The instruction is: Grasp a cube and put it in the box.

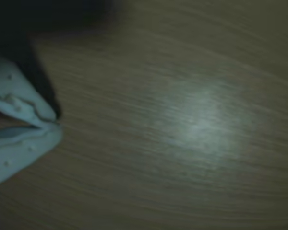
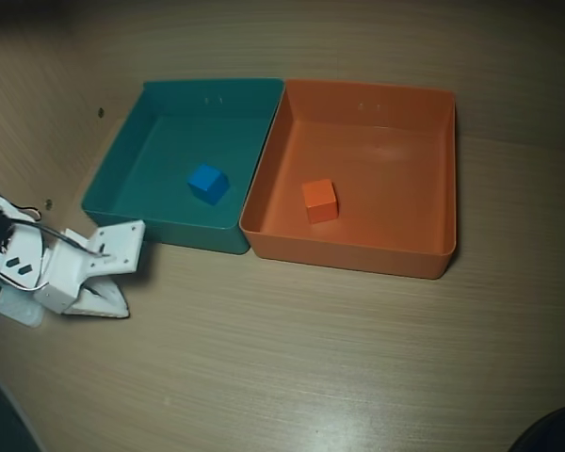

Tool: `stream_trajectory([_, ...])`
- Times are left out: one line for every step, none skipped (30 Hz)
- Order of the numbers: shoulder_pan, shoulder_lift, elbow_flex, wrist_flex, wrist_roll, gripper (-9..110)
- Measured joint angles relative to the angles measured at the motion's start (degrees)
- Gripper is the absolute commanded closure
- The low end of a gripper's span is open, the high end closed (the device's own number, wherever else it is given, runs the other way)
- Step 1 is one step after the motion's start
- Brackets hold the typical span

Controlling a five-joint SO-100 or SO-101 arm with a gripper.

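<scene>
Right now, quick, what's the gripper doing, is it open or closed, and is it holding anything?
Gripper: closed and empty, over bare table in front of the teal tray. The orange cube already lies in the orange box.

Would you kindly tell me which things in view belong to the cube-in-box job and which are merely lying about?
Job:
- orange cube, already lying inside the box
- orange box
- gripper, fingers closed, empty

Lying about:
- teal tray
- blue cube, inside the teal tray
</scene>
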Motion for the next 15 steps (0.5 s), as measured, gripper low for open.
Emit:
stream_trajectory([-0.44,1.14,0.00,3.52,0.00,106])
stream_trajectory([-0.62,3.25,0.00,7.21,0.00,106])
stream_trajectory([-0.62,6.06,0.00,10.81,0.00,106])
stream_trajectory([-0.44,8.44,0.00,14.24,0.00,106])
stream_trajectory([-0.26,8.96,0.00,16.00,0.70,106])
stream_trajectory([-0.62,9.40,0.00,16.70,0.88,106])
stream_trajectory([-0.79,9.49,0.00,16.79,1.41,106])
stream_trajectory([-0.79,9.49,0.00,16.79,2.29,106])
stream_trajectory([-0.62,9.49,0.00,16.88,3.25,106])
stream_trajectory([-0.18,9.49,0.00,17.14,4.31,106])
stream_trajectory([-0.09,9.49,0.00,17.49,5.80,106])
stream_trajectory([0.00,9.49,0.00,17.84,7.12,106])
stream_trajectory([0.00,9.49,0.00,18.19,8.61,106])
stream_trajectory([0.00,9.49,0.00,18.54,10.28,106])
stream_trajectory([0.00,9.49,0.00,18.98,11.78,106])
